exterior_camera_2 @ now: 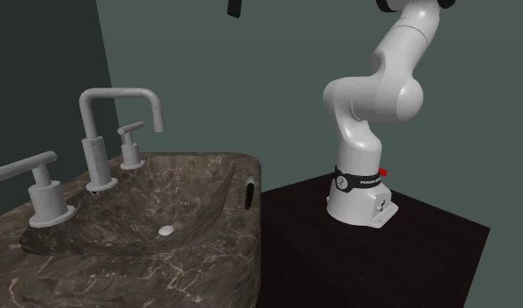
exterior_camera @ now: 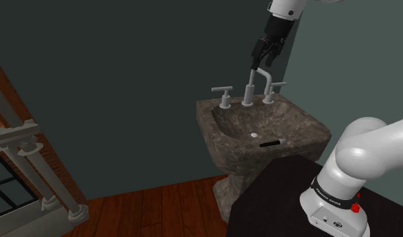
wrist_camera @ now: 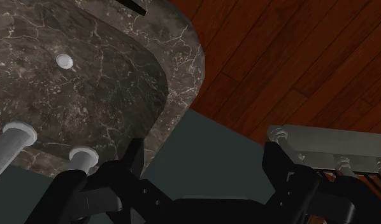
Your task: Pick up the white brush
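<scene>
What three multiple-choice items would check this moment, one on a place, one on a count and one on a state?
1. Where does the brush lie?
A. On the sink rim, on the side toward the stand
B. On top of the stand
C. On the floor

2. How many lever handles flank the faucet?
A. One
B. Three
C. Two

3. What is the state of the gripper?
A. Shut on the brush
B. Open, holding nothing, up above the sink
C. Shut on a handle

Answers:
1. A, since the shoulder view shows a dark brush on the rim next to the stand.
2. C, since one handle stands on each side of the faucet.
3. B, since the wrist view shows the fingers apart with nothing between them.
</scene>
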You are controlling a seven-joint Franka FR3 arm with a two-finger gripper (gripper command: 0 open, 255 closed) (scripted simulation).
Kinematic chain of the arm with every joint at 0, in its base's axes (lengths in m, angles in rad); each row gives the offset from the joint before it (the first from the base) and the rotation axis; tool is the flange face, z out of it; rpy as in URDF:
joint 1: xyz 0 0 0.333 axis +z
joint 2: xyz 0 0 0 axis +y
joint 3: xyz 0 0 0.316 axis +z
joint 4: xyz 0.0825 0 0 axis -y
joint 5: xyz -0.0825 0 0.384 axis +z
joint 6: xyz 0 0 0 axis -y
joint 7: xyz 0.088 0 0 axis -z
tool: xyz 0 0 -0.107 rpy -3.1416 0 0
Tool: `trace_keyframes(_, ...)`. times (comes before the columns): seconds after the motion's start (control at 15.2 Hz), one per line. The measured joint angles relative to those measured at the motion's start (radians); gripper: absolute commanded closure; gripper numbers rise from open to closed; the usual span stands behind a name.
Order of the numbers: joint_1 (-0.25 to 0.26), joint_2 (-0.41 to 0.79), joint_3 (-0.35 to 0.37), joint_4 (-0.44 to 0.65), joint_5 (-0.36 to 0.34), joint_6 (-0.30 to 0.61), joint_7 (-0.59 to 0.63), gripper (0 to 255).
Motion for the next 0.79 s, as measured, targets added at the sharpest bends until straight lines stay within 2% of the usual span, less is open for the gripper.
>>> trace_keyframes(0.26,-0.006,0.008,-0.026,-0.045,-0.004,0.018,-0.024,0)
trace_keyframes(0.79,-0.043,0.043,-0.136,-0.211,-0.037,0.083,-0.131,0)
